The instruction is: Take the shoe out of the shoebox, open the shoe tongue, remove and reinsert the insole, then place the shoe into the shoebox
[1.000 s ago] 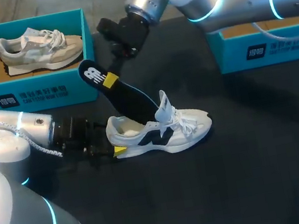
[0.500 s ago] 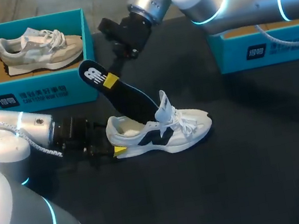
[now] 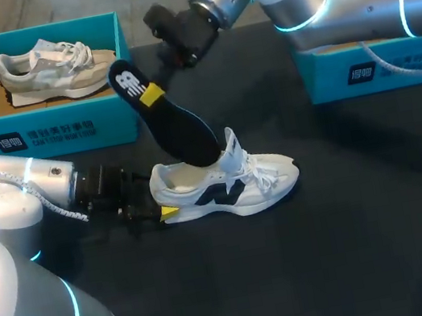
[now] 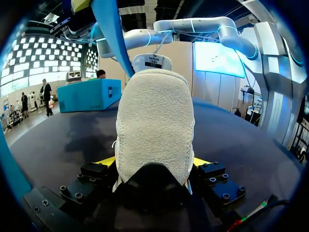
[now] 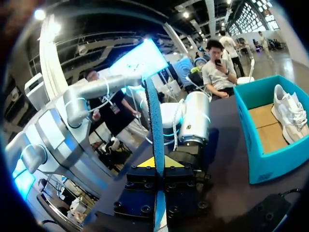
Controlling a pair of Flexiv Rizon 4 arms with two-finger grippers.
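As tongue [image 3: 230, 148] stands up, shoe [image 3: 233, 188] white, navy logo | insole [image 3: 177, 127] — black, out

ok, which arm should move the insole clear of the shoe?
Right. The right gripper is shut on the insole near the heel end, while the insole's toe end sits just above the shoe's opening. The left gripper is shut on the shoe's heel, so it looks better kept as the anchor.
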